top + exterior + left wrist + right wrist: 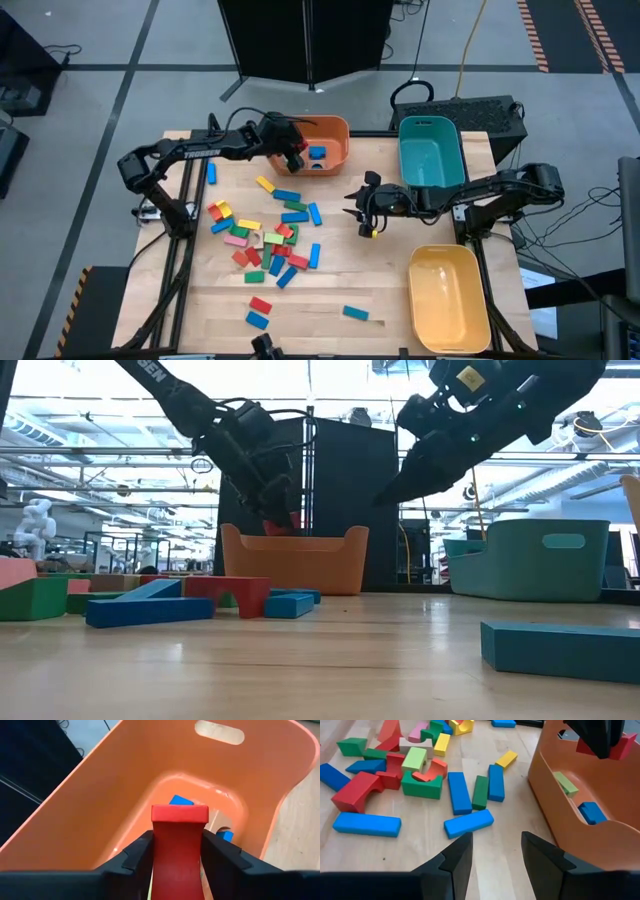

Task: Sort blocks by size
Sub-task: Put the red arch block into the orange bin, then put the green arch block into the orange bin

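Left gripper [296, 157] holds a red block [179, 840] over the orange bin [338, 131].

The left arm reaches across the tabletop [400, 300], its fingers [135, 857] clamped on that block; the right gripper [362, 208] hovers mid-table, fingers [457, 855] spread and empty. The left wrist view shows a blue block [180, 800] on the bin floor; the right wrist view adds a green block [566, 783]. Loose blocks [262, 240] lie left of centre.

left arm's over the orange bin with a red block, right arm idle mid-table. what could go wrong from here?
1. The left gripper holds the red block over the orange bin. In the high view it sits near the bin's left wall, so a release there might clip the rim and bounce out.
2. Blue blocks already lie inside; the red one could land tilted on them.
3. The right gripper hangs open close to the block pile, so a low move toward it could scatter blocks.
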